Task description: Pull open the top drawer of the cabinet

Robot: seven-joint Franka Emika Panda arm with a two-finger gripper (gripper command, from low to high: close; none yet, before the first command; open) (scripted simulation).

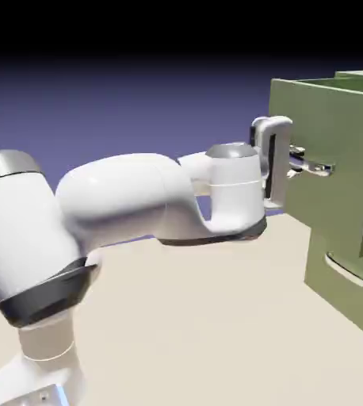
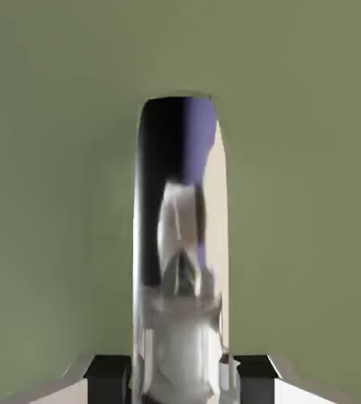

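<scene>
The arm reaches from seven o'clock in the exterior view over the pale bench, its jaws toward two o'clock, pinching the shiny handle of the top drawer. That drawer, at two o'clock, juts out from the green cabinet, its open top showing. Below, at four o'clock, the lower drawer's curved handle sits apart from the jaws.
</scene>
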